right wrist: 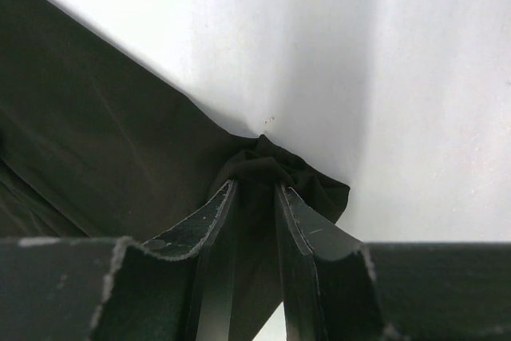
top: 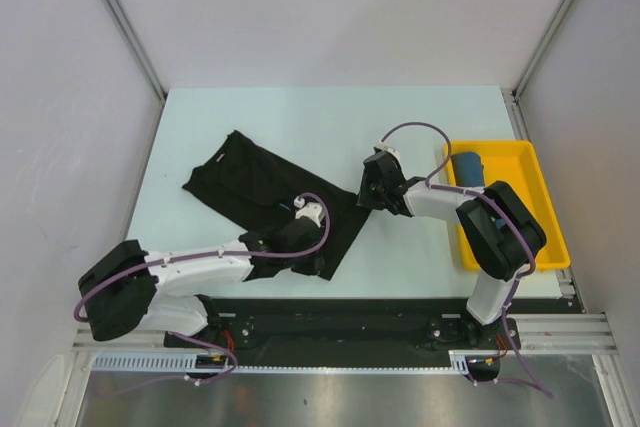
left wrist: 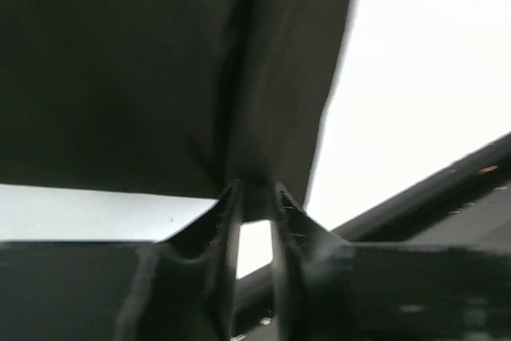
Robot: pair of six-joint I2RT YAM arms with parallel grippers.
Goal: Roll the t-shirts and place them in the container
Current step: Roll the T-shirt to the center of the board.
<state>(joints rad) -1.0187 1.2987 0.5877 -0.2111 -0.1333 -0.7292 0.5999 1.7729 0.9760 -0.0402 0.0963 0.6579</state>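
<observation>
From above, the black t-shirt [top: 262,192] lies spread flat and askew on the pale table [top: 300,117], left of centre, with one corner pointing toward the far left. The left gripper [top: 314,265] sits at the shirt's near right corner and the right gripper [top: 364,194] at its far right corner (black fingers against black cloth, so this view does not show how the jaws stand). Well to the right, a yellow tray [top: 525,232] rests along the table's right edge, and the teal-blue t-shirt [top: 467,165] lies bundled at the tray's far end. In the left wrist view, the left gripper [left wrist: 255,191] has its jaws drawn narrow on the hem of the black t-shirt [left wrist: 136,69], which hangs as a dark sheet above the fingertips, with a fold running down into them and the bright table [left wrist: 423,77] to the right. In the right wrist view, the right gripper [right wrist: 255,188] is pinched narrow on a bunched corner of the black t-shirt [right wrist: 96,141], with cloth puckered between and just past the tips. The rest of the shirt stretches away to the left over the white table [right wrist: 359,45].
</observation>
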